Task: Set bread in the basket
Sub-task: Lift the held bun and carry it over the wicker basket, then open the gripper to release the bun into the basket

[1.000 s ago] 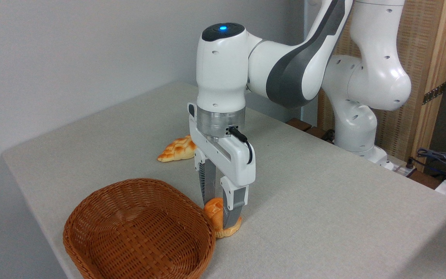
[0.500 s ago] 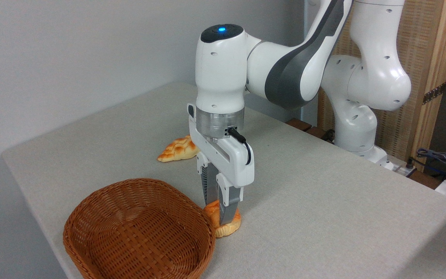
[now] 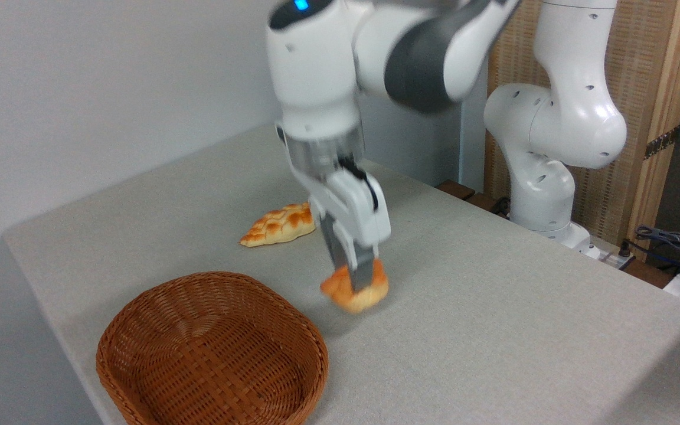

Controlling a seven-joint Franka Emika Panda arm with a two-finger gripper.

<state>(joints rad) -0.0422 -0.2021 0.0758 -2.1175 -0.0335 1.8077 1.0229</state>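
The bread, a small golden-orange bun, hangs in the air above the table, pinched from both sides by my gripper, which is shut on it. Motion blurs both. The basket, woven of reddish-brown wicker, sits at the front left of the table with nothing in it. The bun is to the right of the basket's far rim and higher than it.
A long flat braided loaf lies on the grey table behind the gripper. The arm's white base stands at the back right, with cables at the far right edge.
The fingers closed on the bun, which lay against the basket's right rim. The arm has since lifted it off the table and tilted, and the loaf behind shows more fully.
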